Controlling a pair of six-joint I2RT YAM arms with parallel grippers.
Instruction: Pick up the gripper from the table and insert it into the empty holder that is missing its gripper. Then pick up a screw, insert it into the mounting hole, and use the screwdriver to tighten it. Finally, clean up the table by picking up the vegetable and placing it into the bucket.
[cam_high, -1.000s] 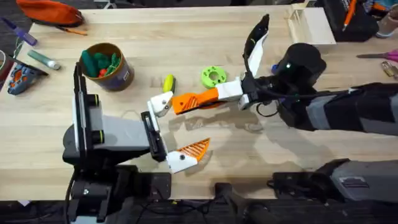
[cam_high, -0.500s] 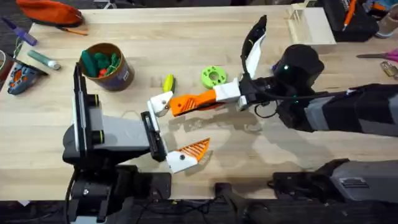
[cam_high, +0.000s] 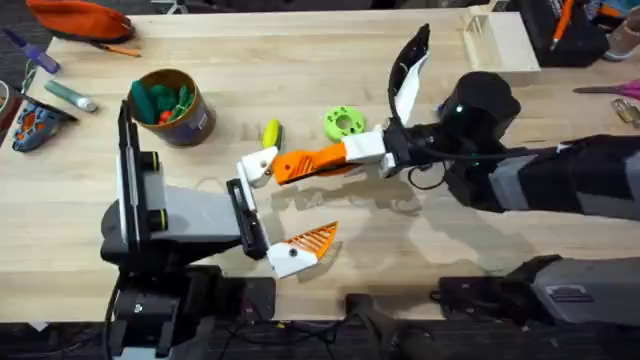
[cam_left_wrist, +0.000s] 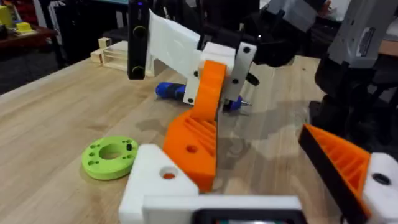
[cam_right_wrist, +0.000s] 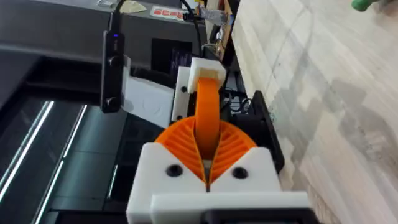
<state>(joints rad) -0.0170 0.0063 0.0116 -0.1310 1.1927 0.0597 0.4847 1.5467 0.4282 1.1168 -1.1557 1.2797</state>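
The orange wedge-shaped gripper (cam_high: 300, 162) lies level above the table, its wide end against the white holder (cam_high: 258, 166) on my left gripper (cam_high: 290, 205). My right gripper (cam_high: 340, 156) is shut on the wedge's other end. The right wrist view shows its orange ribbed fingers (cam_right_wrist: 233, 146) clamped on the wedge (cam_right_wrist: 207, 112), which points at the holder (cam_right_wrist: 202, 71). My left gripper stands open, its ribbed finger (cam_left_wrist: 345, 158) well apart from the holder (cam_left_wrist: 158, 180). The blue screwdriver (cam_left_wrist: 171, 91) lies behind the wedge (cam_left_wrist: 199, 140). The yellow vegetable (cam_high: 270, 132) lies near the brown bucket (cam_high: 195, 120). The screw is out of view.
A flat green disc (cam_high: 343, 123) lies beside the right gripper. The bucket holds green and orange toy vegetables (cam_high: 160, 102). A wooden box (cam_high: 495, 40) sits at the far right corner. Tools and an orange pouch (cam_high: 80, 18) lie along the far left edge.
My right gripper has pushed the orange wedge slightly left, closer against the white holder. The left arm has not moved.
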